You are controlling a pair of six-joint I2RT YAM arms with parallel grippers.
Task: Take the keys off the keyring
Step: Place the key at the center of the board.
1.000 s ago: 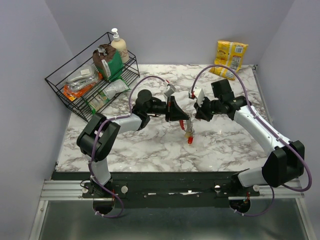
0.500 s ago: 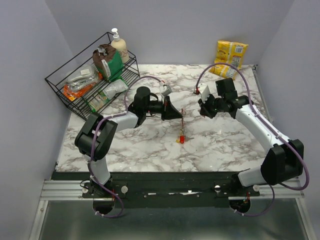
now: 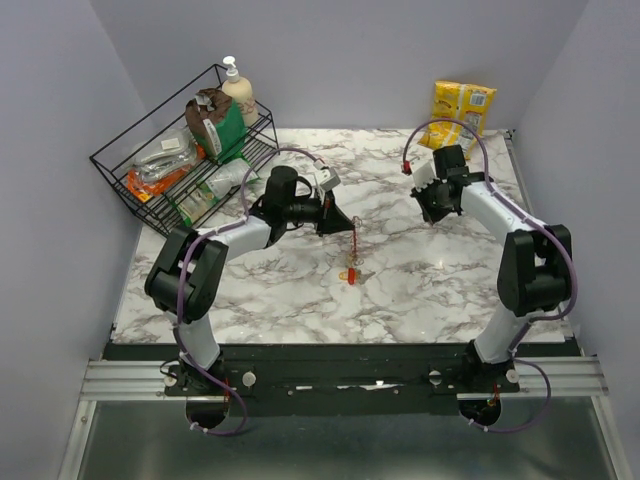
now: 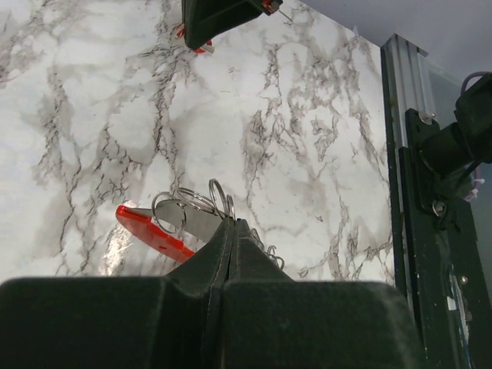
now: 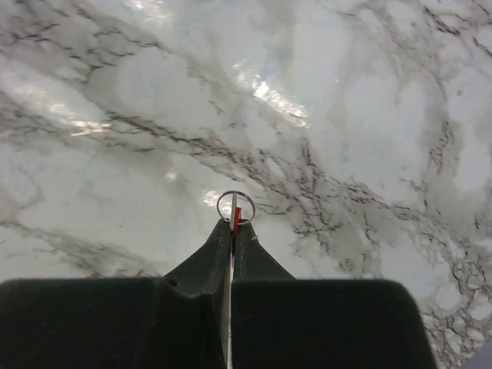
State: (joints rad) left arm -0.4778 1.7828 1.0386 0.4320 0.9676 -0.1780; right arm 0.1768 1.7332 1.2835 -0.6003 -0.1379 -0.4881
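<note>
Right gripper is closed tight on a single key, apparently freed. Left gripper clamps the keyring; other keys hang from it, not yet removed.

Glossy marble-look table, matt black gripper fingers.
Glare is thrown off the smooth white, grey-veined tabletop. The keyring, pinched in the left gripper, is made of thin polished silvery wire, and a glossy red plastic tag is seen beside it. A small shiny metal ring is nipped by the dull black right gripper.
</note>
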